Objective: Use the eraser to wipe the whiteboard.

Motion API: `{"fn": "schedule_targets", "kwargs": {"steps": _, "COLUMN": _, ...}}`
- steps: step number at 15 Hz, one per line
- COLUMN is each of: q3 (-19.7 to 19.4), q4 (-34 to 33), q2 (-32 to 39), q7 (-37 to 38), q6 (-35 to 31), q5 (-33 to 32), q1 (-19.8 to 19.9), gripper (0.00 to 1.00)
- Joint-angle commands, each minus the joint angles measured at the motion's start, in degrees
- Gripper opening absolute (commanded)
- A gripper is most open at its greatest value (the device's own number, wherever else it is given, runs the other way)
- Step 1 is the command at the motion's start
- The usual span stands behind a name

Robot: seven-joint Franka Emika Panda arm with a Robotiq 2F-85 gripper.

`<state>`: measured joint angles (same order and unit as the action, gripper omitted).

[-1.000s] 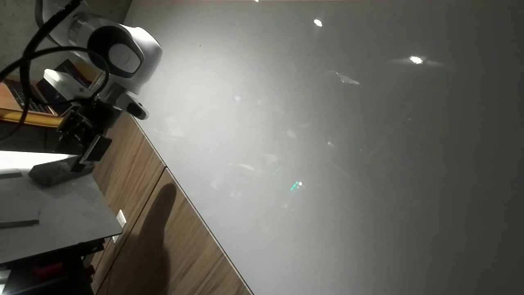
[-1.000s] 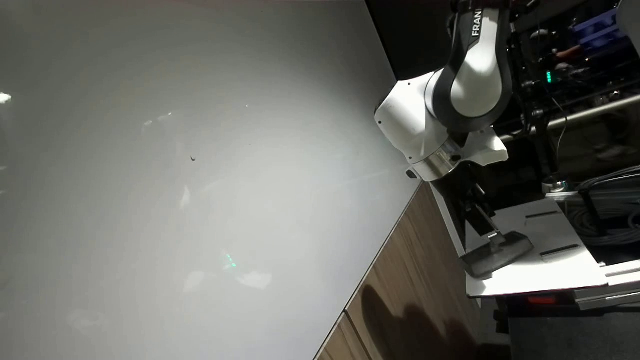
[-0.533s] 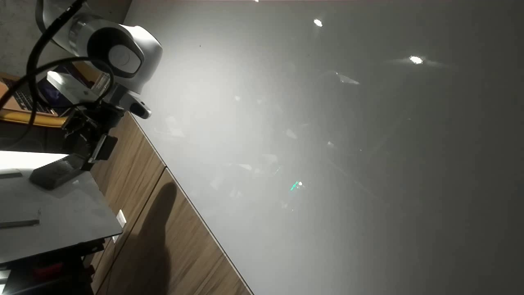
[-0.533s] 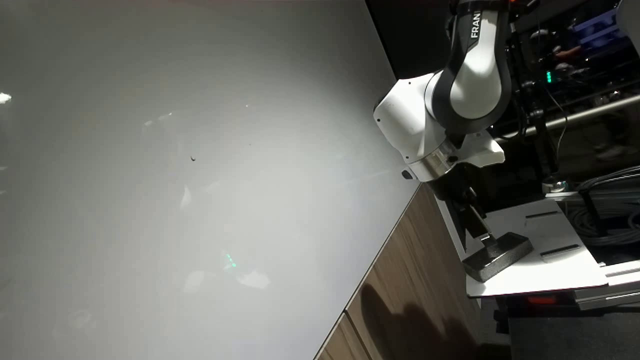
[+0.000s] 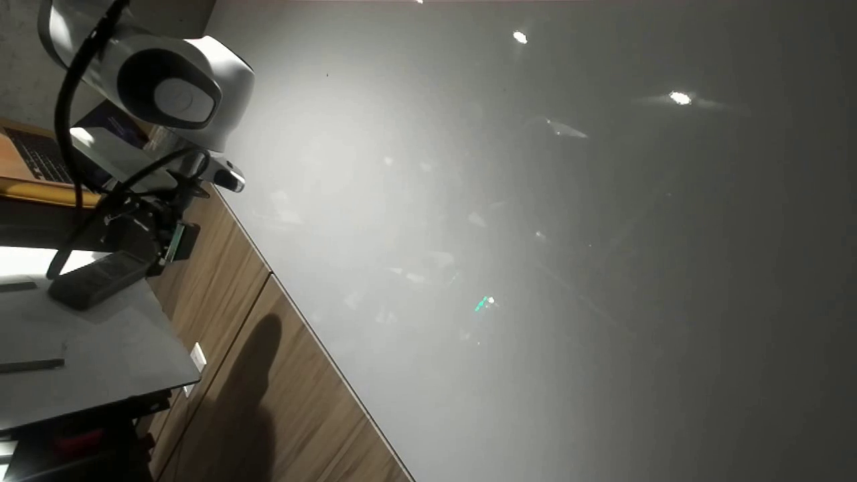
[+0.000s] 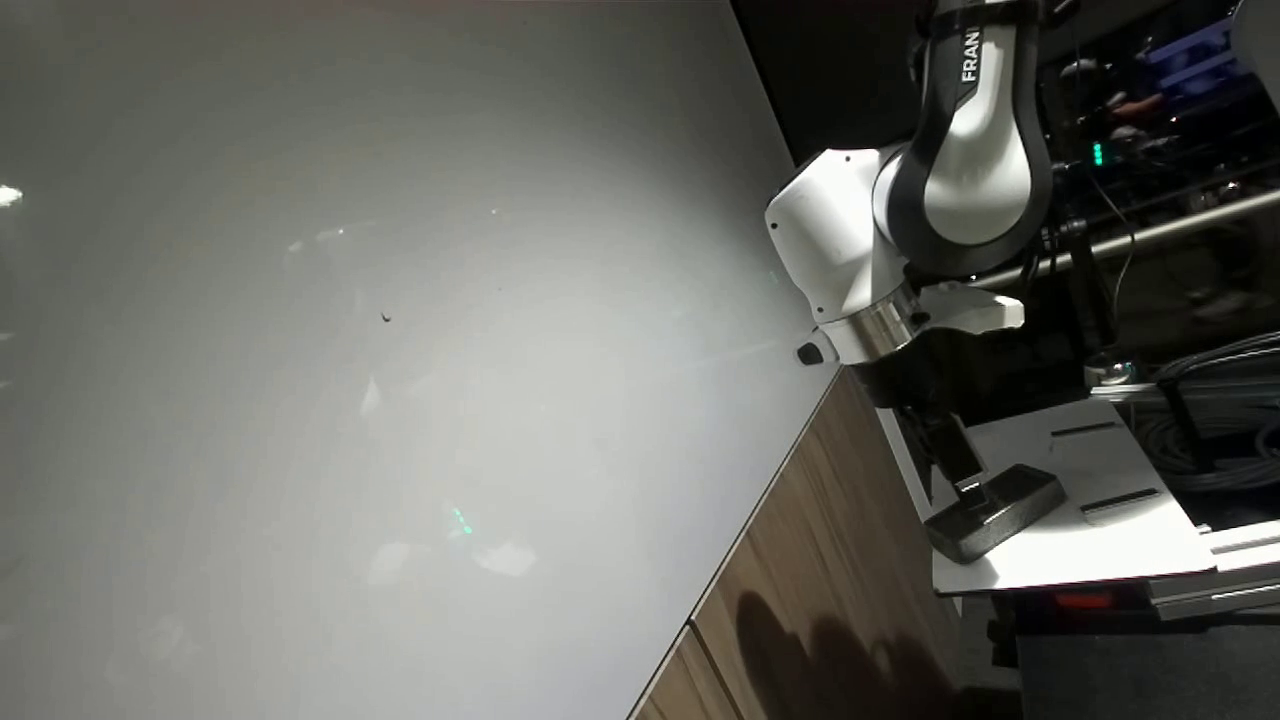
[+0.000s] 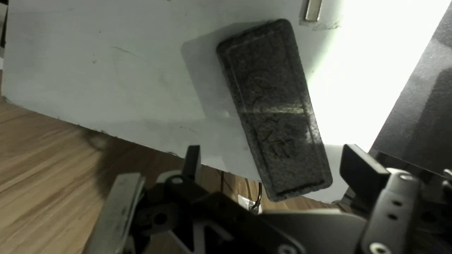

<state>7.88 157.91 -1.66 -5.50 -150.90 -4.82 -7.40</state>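
Observation:
The dark grey eraser (image 7: 272, 106) lies on the small white table (image 7: 116, 77) in the wrist view, its near end sticking out past the table's edge. On either side of that near end stand the fingers of my gripper (image 7: 272, 155), wide apart, with a gap between each finger and the eraser. Both exterior views show the eraser (image 5: 97, 281) (image 6: 995, 510) with the gripper just at its end near the wooden panel. The big grey-white whiteboard (image 5: 535, 234) (image 6: 400, 400) fills most of both exterior views, carrying glare spots and a few tiny dark marks.
A wooden panel (image 5: 234, 314) (image 6: 830, 520) runs below the whiteboard, beside the table. Black cable (image 5: 73, 114) loops along the arm and passes in front of the eraser. A laptop (image 5: 40, 154) rests behind the arm. Metal rails (image 6: 1150, 230) stand behind the table.
The gripper has opened a little wider, drawing back slightly from the eraser towards the wooden panel. The eraser has settled on the table, and the wrist and arm have shifted a little.

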Motion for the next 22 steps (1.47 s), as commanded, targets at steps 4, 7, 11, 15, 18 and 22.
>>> {"fn": "schedule_targets", "kwargs": {"steps": 4, "q3": 0.1, "q4": 0.0, "q2": 2.0, "q7": -10.5, "q6": -2.9, "q5": 3.9, "q1": -0.7, "gripper": 1.00}}
{"fn": "schedule_targets", "kwargs": {"steps": 7, "q3": 0.3, "q4": 0.0, "q2": 4.0, "q7": -12.5, "q6": -4.2, "q5": 3.6, "q1": -0.7, "gripper": 1.00}}
{"fn": "schedule_targets", "kwargs": {"steps": 11, "q3": 0.7, "q4": 0.0, "q2": 6.0, "q7": -13.6, "q6": -5.9, "q5": 3.3, "q1": -0.3, "gripper": 0.75}}
{"fn": "schedule_targets", "kwargs": {"steps": 15, "q3": 0.9, "q4": 0.0, "q2": 6.8, "q7": -13.2, "q6": -7.0, "q5": 2.5, "q1": -0.1, "gripper": 0.49}}
{"fn": "schedule_targets", "kwargs": {"steps": 18, "q3": 1.2, "q4": -0.1, "q2": 5.4, "q7": -12.4, "q6": -6.1, "q5": 2.5, "q1": -0.3, "gripper": 0.31}}
{"fn": "schedule_targets", "kwargs": {"steps": 22, "q3": -0.8, "q4": -0.1, "q2": 1.7, "q7": -6.5, "q6": -5.0, "q5": -1.7, "q1": 0.2, "gripper": 0.31}}
